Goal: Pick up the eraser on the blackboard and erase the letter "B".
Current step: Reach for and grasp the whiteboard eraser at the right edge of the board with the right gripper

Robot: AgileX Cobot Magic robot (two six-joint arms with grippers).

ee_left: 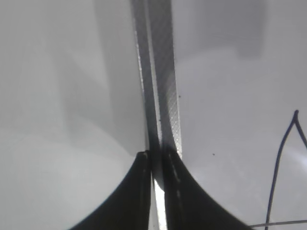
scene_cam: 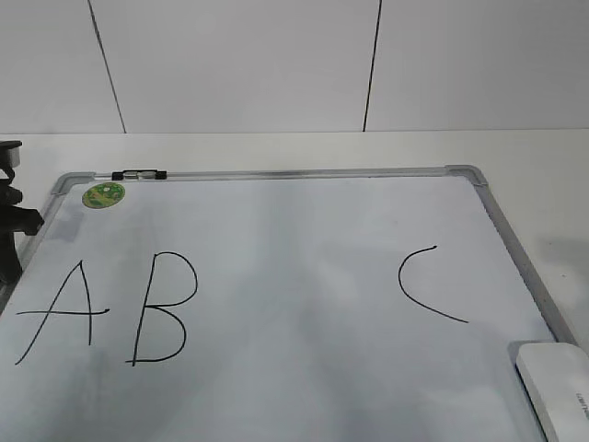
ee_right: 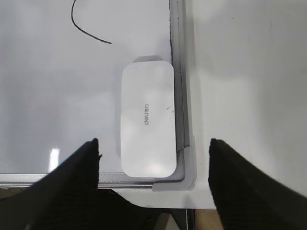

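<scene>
The blackboard (scene_cam: 304,276) is a white dry-erase board with a grey frame. The letter "B" (scene_cam: 166,308) stands at its left, between a black "A" (scene_cam: 57,313) and a black "C" (scene_cam: 423,285). The eraser (scene_cam: 557,387) lies in the board's near right corner, by the frame. In the right wrist view the eraser (ee_right: 147,120) lies flat below my right gripper (ee_right: 153,148), which is open and hovers above it, fingers either side. My left gripper (ee_left: 156,158) is shut and empty over the board's left frame (ee_left: 160,86); its arm (scene_cam: 11,221) shows at the left edge.
A round green sticker (scene_cam: 103,194) and a small black and silver clip (scene_cam: 138,174) sit at the board's far left corner. White table (scene_cam: 534,166) surrounds the board. A tiled wall (scene_cam: 294,64) stands behind. The table's near edge shows below the right gripper.
</scene>
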